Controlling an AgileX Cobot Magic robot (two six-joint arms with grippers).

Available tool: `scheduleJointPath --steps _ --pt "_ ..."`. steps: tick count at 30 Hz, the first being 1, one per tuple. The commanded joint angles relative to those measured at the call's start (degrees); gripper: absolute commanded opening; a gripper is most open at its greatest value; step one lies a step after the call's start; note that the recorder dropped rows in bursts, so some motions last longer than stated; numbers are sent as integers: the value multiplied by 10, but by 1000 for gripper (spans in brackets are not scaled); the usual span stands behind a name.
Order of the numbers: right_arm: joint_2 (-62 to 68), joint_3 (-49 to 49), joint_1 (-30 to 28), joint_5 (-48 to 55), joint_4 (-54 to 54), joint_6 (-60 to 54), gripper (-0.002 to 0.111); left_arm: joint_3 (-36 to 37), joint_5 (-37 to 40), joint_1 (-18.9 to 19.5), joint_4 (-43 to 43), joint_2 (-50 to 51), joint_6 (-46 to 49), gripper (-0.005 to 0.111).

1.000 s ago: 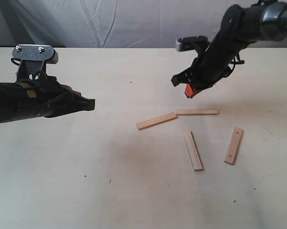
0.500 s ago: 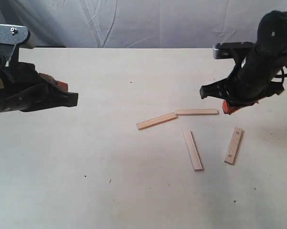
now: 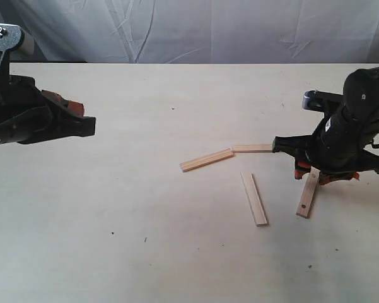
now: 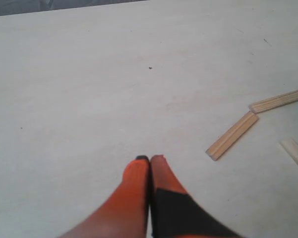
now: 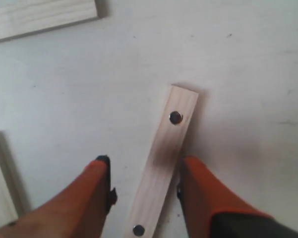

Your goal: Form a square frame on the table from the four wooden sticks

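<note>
Four pale wooden sticks lie on the cream table (image 3: 145, 208). A slanted stick (image 3: 206, 160) meets a level stick (image 3: 252, 148) end to end. A third stick (image 3: 254, 199) lies below them. The fourth stick (image 3: 307, 194), with dark dots near its ends, lies at the right. My right gripper (image 5: 145, 166) stands open astride this dotted stick (image 5: 163, 158), one finger close against its edge, the other apart. My left gripper (image 4: 149, 158) is shut and empty, hovering at the far left, well away from the slanted stick (image 4: 232, 135) and the level stick (image 4: 277, 100).
A grey cloth backdrop (image 3: 195, 28) hangs behind the table's far edge. Tiny dark specks (image 3: 145, 239) dot the surface. The right arm (image 3: 350, 136) hides the level stick's right end.
My right gripper has swung right and moved at about the same height to over the dotted stick. The left arm has drawn back to the left. The sticks have not moved.
</note>
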Motion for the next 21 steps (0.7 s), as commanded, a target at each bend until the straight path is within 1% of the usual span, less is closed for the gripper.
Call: scheduleJointPath --steps 1,4,6,8,10,11,12,16,21 --pt "34 4 -3 -12 -5 10 43 -2 -11 -3 -10 -4 -2 0" --pt "47 4 -2 -18 -5 10 43 -2 -12 -3 -11 -4 -2 0" --pt "51 4 -2 -15 -5 10 40 -2 -16 -3 -13 -4 -2 0" --pt "52 4 -2 -11 -5 13 29 -2 -20 -3 -13 -4 -2 0" --pt "55 4 -2 -7 -6 5 14 -2 -20 -3 -16 -4 -2 0" --pt "54 4 -2 -7 -6 -3 4 -2 -20 -3 -16 -4 -2 0" --pt "54 2 -2 -10 -6 -7 0 -2 -20 -3 -16 -4 -2 0" --pt "49 -34 -2 8 -6 -51 0 -2 -20 -3 -16 -4 -2 0" --pt "35 -122 -2 66 15 -137 0 -2 -22 -3 -16 -4 -2 0"
